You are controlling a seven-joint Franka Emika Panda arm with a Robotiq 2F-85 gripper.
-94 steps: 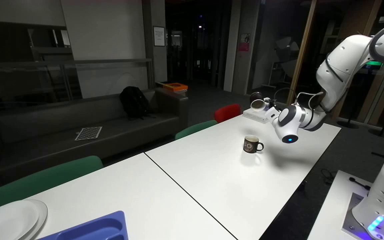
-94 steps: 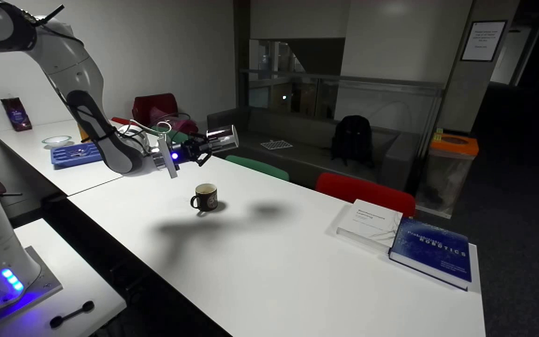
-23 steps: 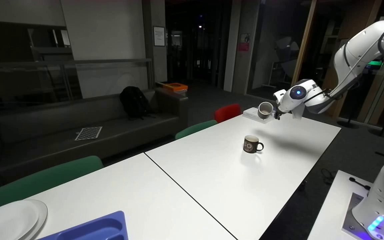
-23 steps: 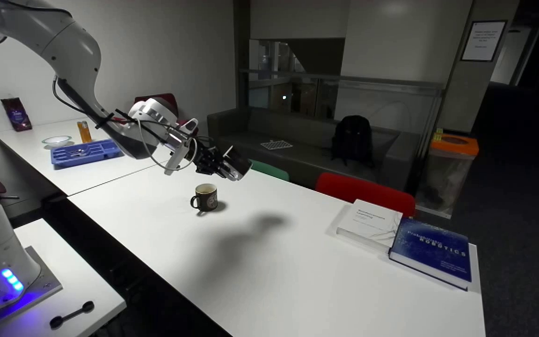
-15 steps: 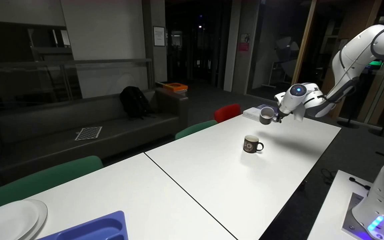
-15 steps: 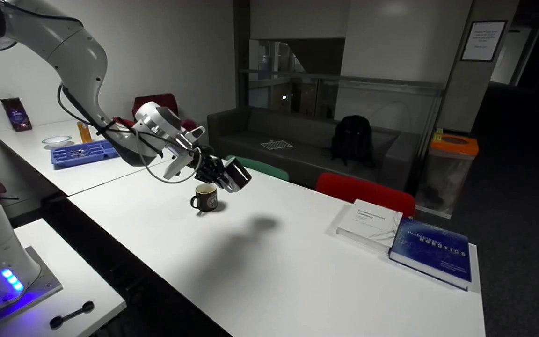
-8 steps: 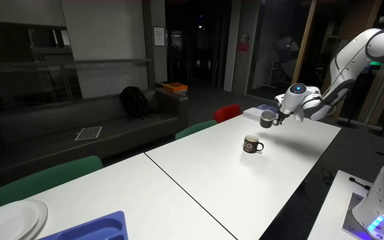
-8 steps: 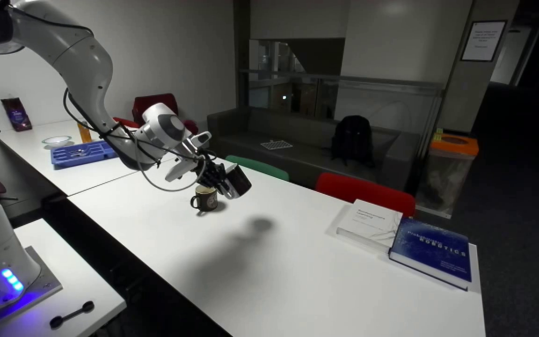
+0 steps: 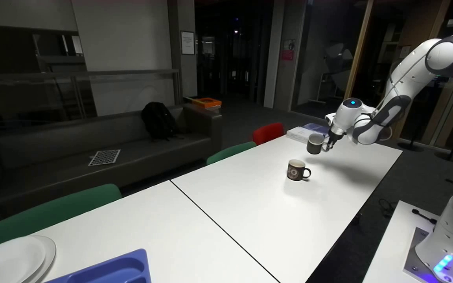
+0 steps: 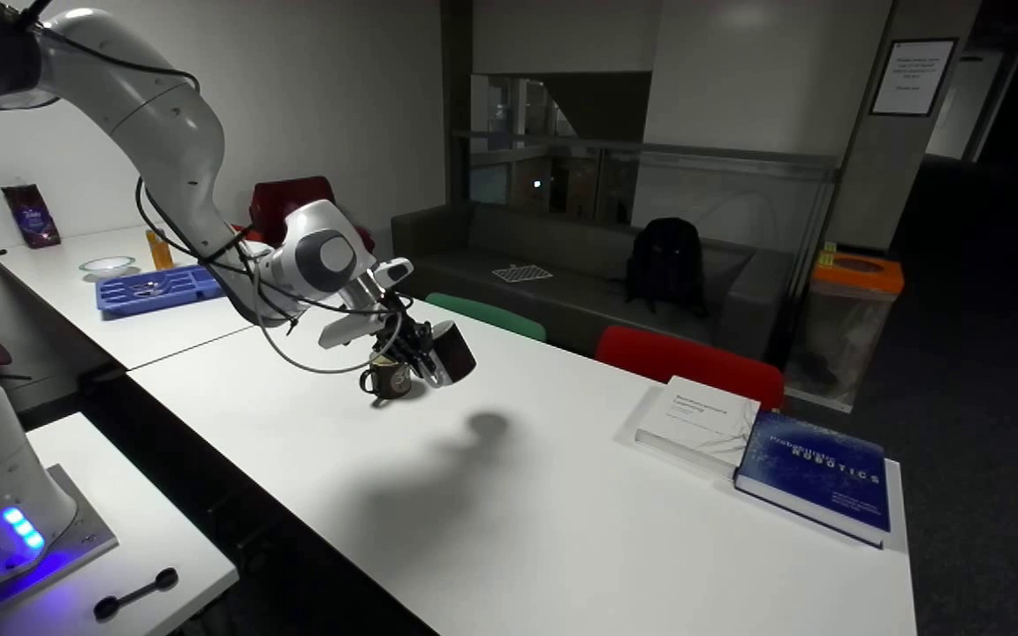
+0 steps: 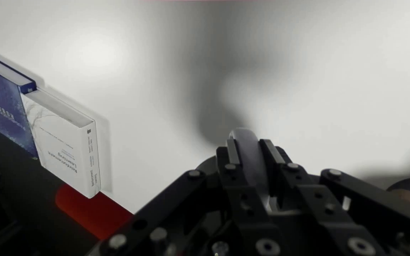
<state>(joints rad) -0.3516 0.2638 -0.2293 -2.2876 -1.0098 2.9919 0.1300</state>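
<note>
Your gripper (image 11: 250,146) pinches the tilted mug (image 10: 455,352) by its handle (image 11: 255,166), likely because it's slim; upright mug (image 9: 295,171) at 7 o'clock from it in an exterior view.

In the wrist view, the jaws mostly hide the held mug (image 11: 253,161).

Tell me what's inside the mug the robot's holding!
Inside the held mug, its pale inner wall shows; the near side covers the bottom, so I can't see what's there.
</note>
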